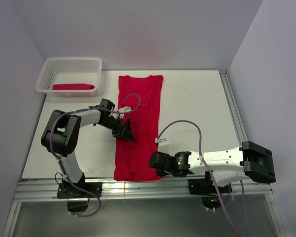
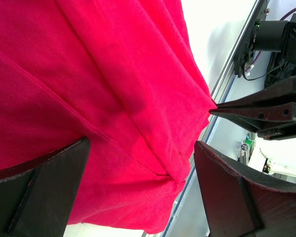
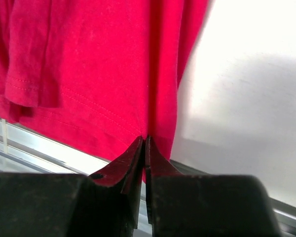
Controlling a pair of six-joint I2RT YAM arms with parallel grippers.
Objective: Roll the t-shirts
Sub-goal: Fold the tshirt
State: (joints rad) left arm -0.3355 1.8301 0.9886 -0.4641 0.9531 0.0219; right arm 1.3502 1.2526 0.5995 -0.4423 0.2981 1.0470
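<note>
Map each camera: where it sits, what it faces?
Top external: above and behind the bases, looking down on table, basket, flat t-shirt; both arms show.
Left wrist: above the shirt, facing its near hem; open left gripper frames it.
Right wrist: at that hem; shut right gripper pinches it.
Shared: left wrist also sees the right gripper.

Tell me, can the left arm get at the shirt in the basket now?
Probably yes. The basket is open-topped on that arm's side, and nothing lies between it and the left hand, which hangs open and empty over the flat shirt. The shirt inside lies uncovered, though that corner may be a stretch.
</note>
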